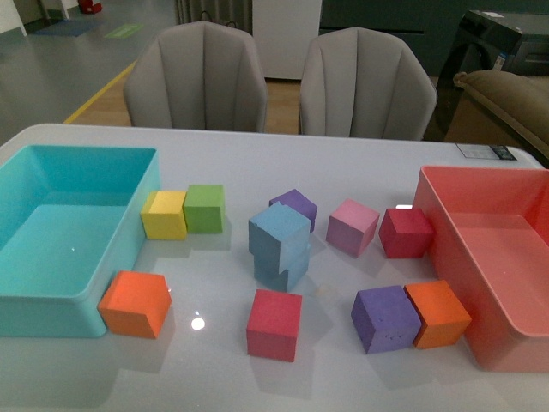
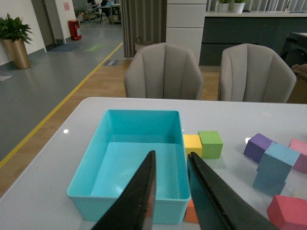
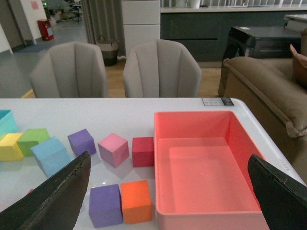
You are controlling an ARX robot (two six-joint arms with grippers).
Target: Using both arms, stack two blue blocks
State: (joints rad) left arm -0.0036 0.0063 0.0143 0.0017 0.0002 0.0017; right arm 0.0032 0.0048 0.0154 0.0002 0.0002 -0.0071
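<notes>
Two blue blocks (image 1: pixel 280 245) sit stacked mid-table, the top one twisted a bit off the lower one, a purple block (image 1: pixel 295 206) just behind and a red block (image 1: pixel 274 324) in front. Left gripper (image 2: pixel 171 191) is held back short of the turquoise bin (image 2: pixel 96 165) — fingers nearly together, small gap, nothing held. Right gripper (image 3: pixel 168 191) is spread wide short of the pink bin (image 3: pixel 192 122) — empty.
</notes>
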